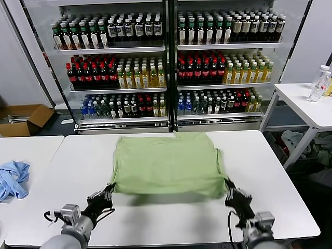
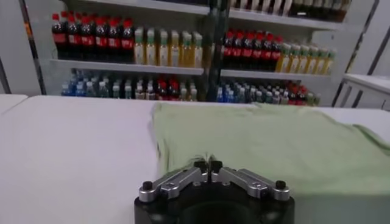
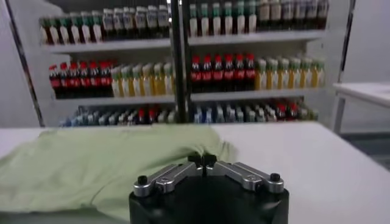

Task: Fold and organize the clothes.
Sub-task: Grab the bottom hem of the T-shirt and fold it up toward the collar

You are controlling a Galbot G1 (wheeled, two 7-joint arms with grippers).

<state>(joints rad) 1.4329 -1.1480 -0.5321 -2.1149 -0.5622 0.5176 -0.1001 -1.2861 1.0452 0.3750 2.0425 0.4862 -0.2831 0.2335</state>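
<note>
At shirt point(image 1: 166, 163) corners, clamped claws point(image 1: 108, 191) point(image 1: 229, 191)

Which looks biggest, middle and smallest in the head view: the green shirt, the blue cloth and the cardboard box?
1. The light green shirt, spread on the white table, looks by far the largest.
2 and 3. The cardboard box and the light blue garment look about alike; both are cut off at the picture's edge, so I won't rank them.

The green shirt point(image 1: 166, 163) is soft, matt cotton cloth. My worktop point(image 1: 270, 171) looks smooth and white. My left pincer point(image 2: 208, 165) shows brushed metal fingers.
</note>
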